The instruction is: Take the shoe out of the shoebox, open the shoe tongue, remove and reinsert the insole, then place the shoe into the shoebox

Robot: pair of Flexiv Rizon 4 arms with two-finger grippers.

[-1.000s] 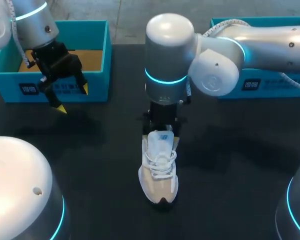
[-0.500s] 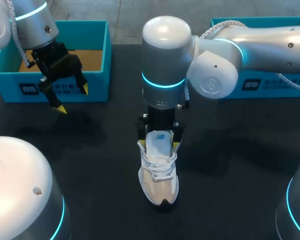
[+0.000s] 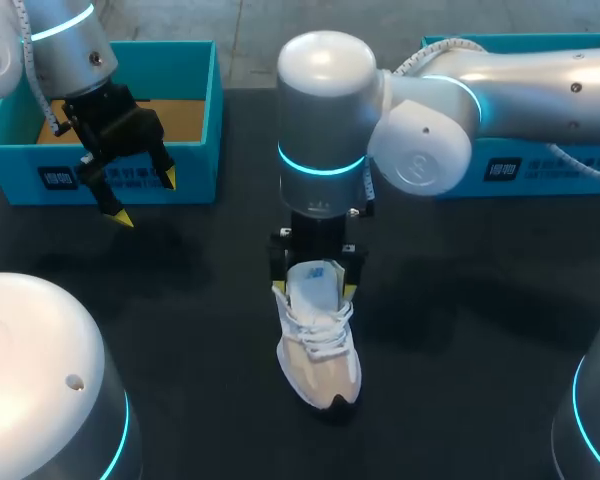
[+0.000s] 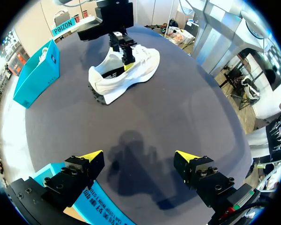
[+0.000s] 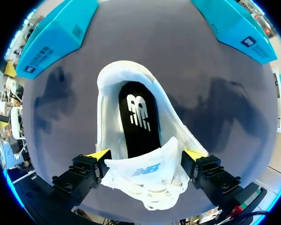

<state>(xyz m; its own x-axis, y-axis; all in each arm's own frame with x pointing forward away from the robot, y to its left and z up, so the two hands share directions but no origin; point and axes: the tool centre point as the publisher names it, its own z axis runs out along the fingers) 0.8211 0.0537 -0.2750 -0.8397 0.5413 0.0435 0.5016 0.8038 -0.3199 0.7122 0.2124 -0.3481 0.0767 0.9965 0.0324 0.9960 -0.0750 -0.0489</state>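
The right pincer (image 3: 314,282) grips the white shoe (image 3: 320,350) on the table (image 3: 460,300). The left pincer (image 3: 145,198) hangs open by the far-left shoebox (image 3: 198,130).

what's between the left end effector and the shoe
Nothing: the stretch from the left end effector to the shoe is bare dark table, with only a shadow on it. The left wrist view shows this best.
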